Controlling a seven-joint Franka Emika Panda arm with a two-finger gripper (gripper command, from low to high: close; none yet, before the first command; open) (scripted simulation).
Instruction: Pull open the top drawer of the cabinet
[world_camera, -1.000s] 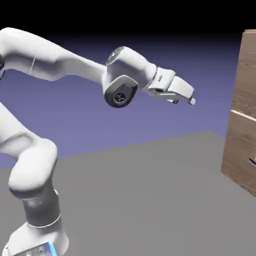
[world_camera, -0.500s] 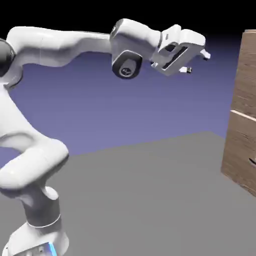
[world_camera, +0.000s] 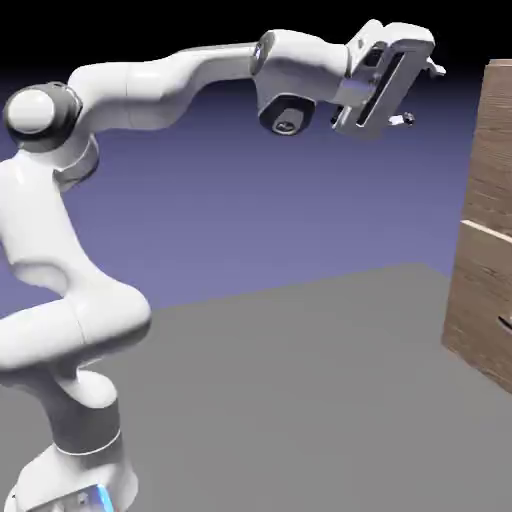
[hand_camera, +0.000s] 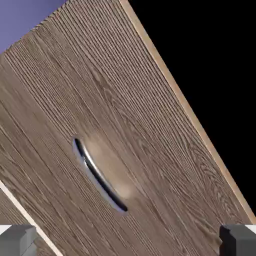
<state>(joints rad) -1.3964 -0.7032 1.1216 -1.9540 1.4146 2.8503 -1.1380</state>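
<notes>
The claw (world_camera: 418, 96) is spread wide in the upper right of the exterior view, apart from the cabinet (world_camera: 485, 240) at the right edge. In the hand view, the top drawer (hand_camera: 135, 115) fills the middle, its curved metal handle (hand_camera: 97, 175) just left of center.

A plain grey floor (world_camera: 290, 390) spreads beneath a blue-violet backdrop (world_camera: 260, 210) that darkens to black higher up.

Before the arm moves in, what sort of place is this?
Likely a simulated robot test scene: a white robot arm stands on a bare grey surface, a wood-grain cabinet faces it, and the backdrop is plain blue-violet.
</notes>
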